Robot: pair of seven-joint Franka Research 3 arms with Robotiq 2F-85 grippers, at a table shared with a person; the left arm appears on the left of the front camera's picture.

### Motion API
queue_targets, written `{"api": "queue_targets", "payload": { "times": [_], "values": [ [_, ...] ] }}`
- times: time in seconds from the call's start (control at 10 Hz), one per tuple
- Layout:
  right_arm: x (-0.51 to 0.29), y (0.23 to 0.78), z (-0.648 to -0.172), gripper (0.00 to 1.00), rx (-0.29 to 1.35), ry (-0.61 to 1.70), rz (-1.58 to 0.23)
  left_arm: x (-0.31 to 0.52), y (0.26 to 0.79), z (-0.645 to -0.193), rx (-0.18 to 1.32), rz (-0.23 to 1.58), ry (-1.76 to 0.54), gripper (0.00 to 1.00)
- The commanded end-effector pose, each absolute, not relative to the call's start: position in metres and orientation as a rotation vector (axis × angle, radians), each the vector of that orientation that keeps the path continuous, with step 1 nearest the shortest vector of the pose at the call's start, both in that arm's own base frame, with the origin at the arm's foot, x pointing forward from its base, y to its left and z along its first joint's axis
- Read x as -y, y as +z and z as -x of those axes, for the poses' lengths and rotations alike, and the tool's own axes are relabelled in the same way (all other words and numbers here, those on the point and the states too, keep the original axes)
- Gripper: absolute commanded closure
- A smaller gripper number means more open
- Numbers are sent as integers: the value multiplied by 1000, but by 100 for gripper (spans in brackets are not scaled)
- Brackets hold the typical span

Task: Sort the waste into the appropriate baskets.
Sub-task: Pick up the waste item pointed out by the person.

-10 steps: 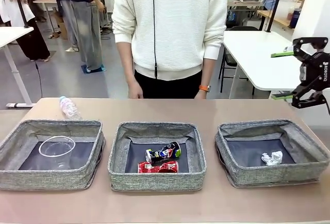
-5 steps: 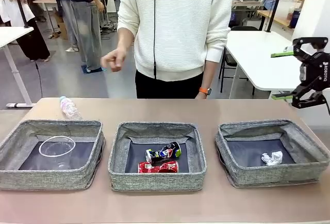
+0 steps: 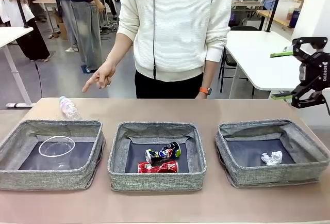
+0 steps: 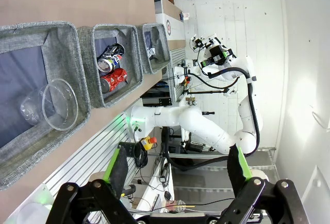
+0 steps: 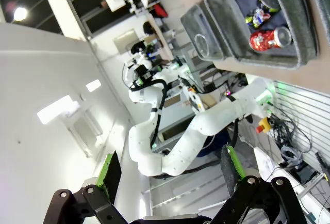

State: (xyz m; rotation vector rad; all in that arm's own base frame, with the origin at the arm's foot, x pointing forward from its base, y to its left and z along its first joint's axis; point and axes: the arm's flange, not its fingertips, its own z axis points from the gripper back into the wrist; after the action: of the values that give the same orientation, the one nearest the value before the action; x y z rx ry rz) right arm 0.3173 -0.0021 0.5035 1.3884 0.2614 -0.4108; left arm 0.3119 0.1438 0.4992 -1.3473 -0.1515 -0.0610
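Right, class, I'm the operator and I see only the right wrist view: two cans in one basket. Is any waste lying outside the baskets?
Observer: Yes. A clear plastic bottle lies on the table, behind the left basket.
Operator: Is anybody showing it to us?
Observer: The person's hand points a finger down toward that end of the table.
Operator: And the right basket?
Observer: The right basket holds a crumpled white paper ball.
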Motion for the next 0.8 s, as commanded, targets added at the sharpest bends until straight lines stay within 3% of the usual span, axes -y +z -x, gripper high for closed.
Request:
{"api": "queue_targets", "payload": {
  "times": [0.0, 0.2, 0.4, 0.7],
  "values": [
    [1, 505, -318, 0, -261, -404, -1400, -144, 499, -309, 150, 1342, -71, 0],
    [1, 505, -318, 0, -261, -404, -1400, -144, 499, -312, 151, 1347, -61, 0],
    [1, 505, -318, 0, -261, -404, -1400, -124, 514, -331, 134, 984, -116, 0],
    [1, 505, -318, 0, -261, -404, -1400, -77, 545, -418, -72, 281, -135, 0]
  ]
}}
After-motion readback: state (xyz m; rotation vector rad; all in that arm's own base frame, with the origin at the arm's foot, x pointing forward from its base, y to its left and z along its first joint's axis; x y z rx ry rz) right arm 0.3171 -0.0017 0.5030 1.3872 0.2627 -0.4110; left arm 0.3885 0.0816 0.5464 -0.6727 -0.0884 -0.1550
